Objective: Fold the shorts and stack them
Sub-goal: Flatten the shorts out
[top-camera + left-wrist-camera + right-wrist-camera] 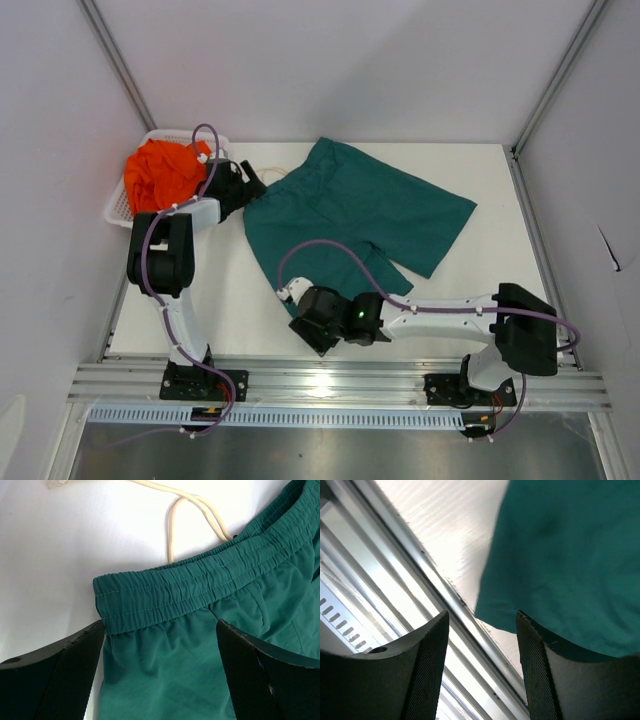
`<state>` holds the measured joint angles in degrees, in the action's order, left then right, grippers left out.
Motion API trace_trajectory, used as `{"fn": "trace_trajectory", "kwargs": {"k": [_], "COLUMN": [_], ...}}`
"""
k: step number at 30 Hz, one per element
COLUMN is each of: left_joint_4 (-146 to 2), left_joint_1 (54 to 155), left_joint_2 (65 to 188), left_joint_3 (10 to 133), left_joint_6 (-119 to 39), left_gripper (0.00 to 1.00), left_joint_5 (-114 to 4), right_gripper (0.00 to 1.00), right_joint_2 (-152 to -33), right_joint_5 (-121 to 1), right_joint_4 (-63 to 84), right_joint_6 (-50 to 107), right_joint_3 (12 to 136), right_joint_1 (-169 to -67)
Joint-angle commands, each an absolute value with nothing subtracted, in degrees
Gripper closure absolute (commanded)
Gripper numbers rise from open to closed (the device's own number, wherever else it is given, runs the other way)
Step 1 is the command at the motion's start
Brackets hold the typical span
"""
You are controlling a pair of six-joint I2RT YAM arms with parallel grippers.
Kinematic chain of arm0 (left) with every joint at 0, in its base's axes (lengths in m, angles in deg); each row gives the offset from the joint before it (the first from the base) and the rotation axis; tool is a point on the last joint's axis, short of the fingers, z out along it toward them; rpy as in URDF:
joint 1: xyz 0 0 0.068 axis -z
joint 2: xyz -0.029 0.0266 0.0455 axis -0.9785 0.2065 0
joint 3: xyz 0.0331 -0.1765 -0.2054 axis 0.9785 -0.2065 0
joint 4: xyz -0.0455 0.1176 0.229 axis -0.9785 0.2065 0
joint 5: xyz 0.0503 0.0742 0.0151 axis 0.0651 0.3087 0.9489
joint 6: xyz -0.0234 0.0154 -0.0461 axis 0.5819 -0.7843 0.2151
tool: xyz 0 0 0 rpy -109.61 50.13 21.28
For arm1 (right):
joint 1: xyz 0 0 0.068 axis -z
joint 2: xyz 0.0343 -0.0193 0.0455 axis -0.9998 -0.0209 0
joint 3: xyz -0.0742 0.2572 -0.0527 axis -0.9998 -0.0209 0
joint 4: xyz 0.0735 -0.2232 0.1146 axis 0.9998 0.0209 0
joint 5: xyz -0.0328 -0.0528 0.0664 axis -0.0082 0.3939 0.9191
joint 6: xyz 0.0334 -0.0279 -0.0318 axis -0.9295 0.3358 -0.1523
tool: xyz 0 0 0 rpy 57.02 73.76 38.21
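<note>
The white table (225,290) is boxed in by pale walls, and a metal rail (330,375) is seen along its near edge. The teal shorts (360,215) are spread flat mid-table, a cream cord (200,507) trailing from the waistband. The orange shorts (160,175) are heaped in the basket (117,212) at the far left corner. The left gripper (160,625) is held spread wide at the waistband; the right gripper (482,617) is likewise parted over a leg hem by the rail, nothing grasped.

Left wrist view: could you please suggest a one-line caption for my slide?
Left fingers open at the teal shorts' waistband corner, cream drawstring trailing across the white table.
</note>
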<state>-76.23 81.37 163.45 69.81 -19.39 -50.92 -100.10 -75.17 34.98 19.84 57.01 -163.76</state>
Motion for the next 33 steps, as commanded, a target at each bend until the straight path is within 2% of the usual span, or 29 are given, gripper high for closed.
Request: {"fn": "trace_trajectory", "kwargs": {"k": [1, 11, 17, 19, 21, 22, 25, 26, 33], "left_joint_4": [-78.03, -78.12, -78.21, -78.21, -78.21, -78.21, -78.38, -78.39, -77.07], "left_joint_1": [80.19, 80.11, 80.11, 80.11, 80.11, 80.11, 80.11, 80.11, 80.11], "left_joint_2": [163.31, 163.48, 163.39, 163.39, 163.39, 163.39, 163.31, 163.39, 162.78], "left_joint_3": [69.56, 69.47, 69.56, 69.56, 69.56, 69.47, 69.38, 69.3, 68.94], "left_joint_6": [-19.86, -19.95, -19.95, -19.95, -19.86, -19.95, -19.95, -19.95, -19.69], "left_gripper": [0.06, 0.07, 0.08, 0.08, 0.08, 0.08, 0.09, 0.09, 0.11], "left_joint_5": [-51.57, -52.09, -52.01, -52.09, -52.09, -52.09, -52.1, -52.18, -52.79], "right_gripper": [0.41, 0.41, 0.46, 0.52, 0.68, 0.81, 0.97, 1.0, 1.0], "right_joint_2": [-102.91, -111.43, -113.81, -114.07, -113.99, -113.64, -110.13, -108.9, -100.55], "right_joint_5": [-78.77, -85.45, -88.62, -89.06, -89.67, -90.29, -90.47, -90.03, -88.27], "right_joint_4": [34.46, 38.07, 39.3, 39.21, 39.3, 39.39, 39.3, 39.21, 40.88], "right_joint_6": [21.24, 20.36, 19.05, 18.7, 18.26, 17.65, 16.68, 16.24, 12.46], "right_joint_3": [61.26, 65.22, 64.52, 64.17, 63.55, 63.38, 61.18, 60.31, 52.57], "right_joint_1": [-166.67, -168.61, -168.08, -167.99, -168.08, -168.08, -168.6, -168.69, -168.87]}}
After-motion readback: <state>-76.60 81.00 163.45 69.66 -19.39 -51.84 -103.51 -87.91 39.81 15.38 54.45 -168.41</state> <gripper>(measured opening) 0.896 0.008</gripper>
